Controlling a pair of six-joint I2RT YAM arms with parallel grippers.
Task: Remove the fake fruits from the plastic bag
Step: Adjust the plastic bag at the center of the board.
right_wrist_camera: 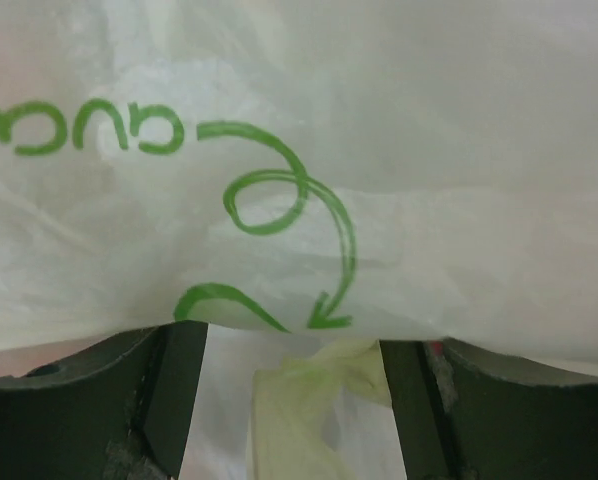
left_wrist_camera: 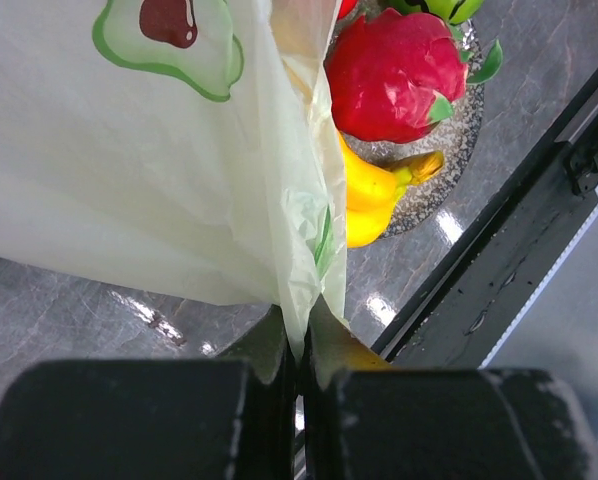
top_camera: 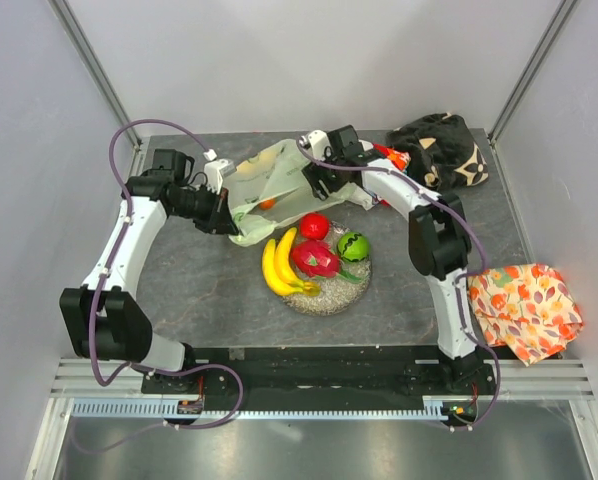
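The pale green plastic bag [top_camera: 264,185] lies at the back centre, and a small orange fruit [top_camera: 266,204] shows through it. My left gripper [top_camera: 227,214] is shut on the bag's near left edge; in the left wrist view its jaws [left_wrist_camera: 301,345] pinch a fold of the bag [left_wrist_camera: 129,150]. My right gripper [top_camera: 321,182] is open at the bag's right side; the bag [right_wrist_camera: 299,150] fills its view, with a loose fold between the spread fingers [right_wrist_camera: 169,385]. The bananas [top_camera: 277,265], dragon fruit [top_camera: 316,260], red apple [top_camera: 314,226] and green watermelon [top_camera: 353,246] sit on the round dish [top_camera: 329,297].
A dark patterned cloth [top_camera: 444,148] lies at the back right with a small red-orange item [top_camera: 394,156] beside it. An orange leaf-patterned cloth [top_camera: 524,305] lies at the right edge. The black base rail [top_camera: 319,360] runs along the front.
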